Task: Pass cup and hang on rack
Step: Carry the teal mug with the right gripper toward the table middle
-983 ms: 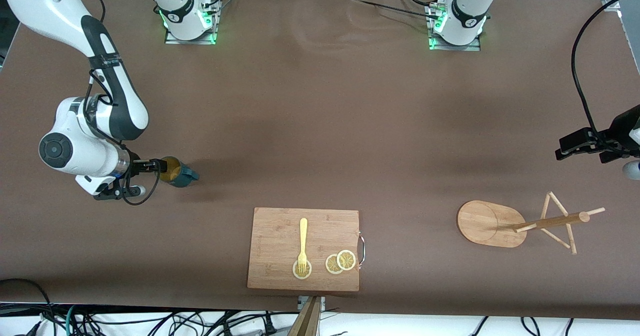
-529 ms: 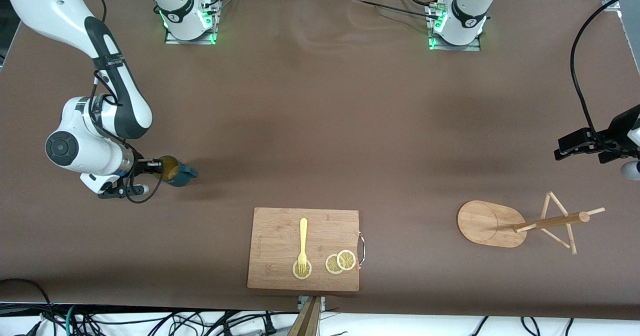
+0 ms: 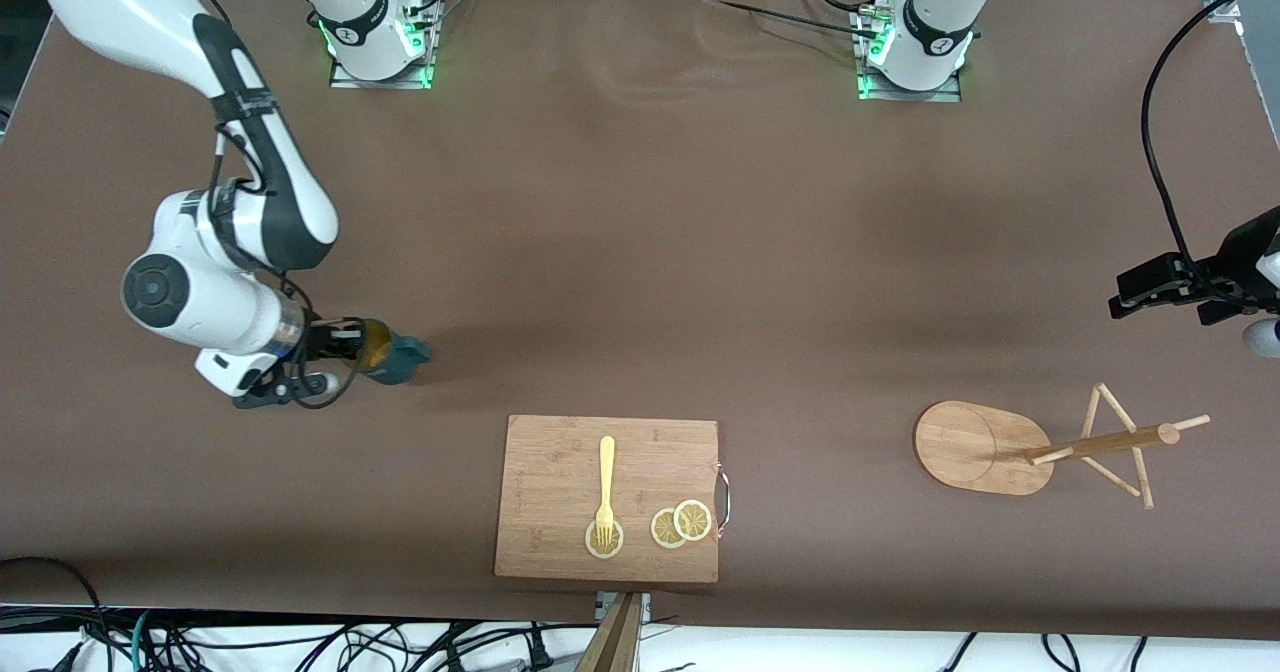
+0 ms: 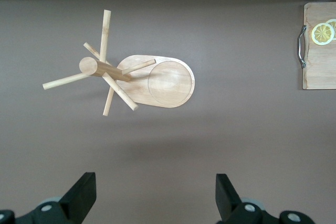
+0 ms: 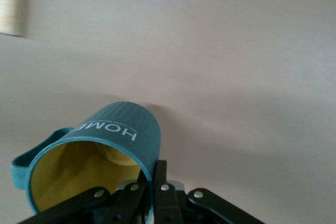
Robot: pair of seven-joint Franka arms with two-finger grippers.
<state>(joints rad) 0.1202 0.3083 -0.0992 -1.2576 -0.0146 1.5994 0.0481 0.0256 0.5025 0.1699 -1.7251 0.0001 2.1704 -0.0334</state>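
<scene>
From the front, the brown table [image 3: 640, 252] holds one cutting board [image 3: 560, 452] with one yellow fork [image 3: 605, 487] and three lemon slices [image 3: 680, 524]. One rack [image 3: 985, 447] stands toward the left arm's end. The right gripper [image 3: 352, 344] pinches the rim of the one cup [image 3: 395, 357].

In the left wrist view, the left gripper [image 4: 155, 198] is wide apart with nothing in it, over the table near the rack [image 4: 168, 80].

In the right wrist view, the fingers [image 5: 157, 179] clamp the tilted cup [image 5: 105, 150].
</scene>
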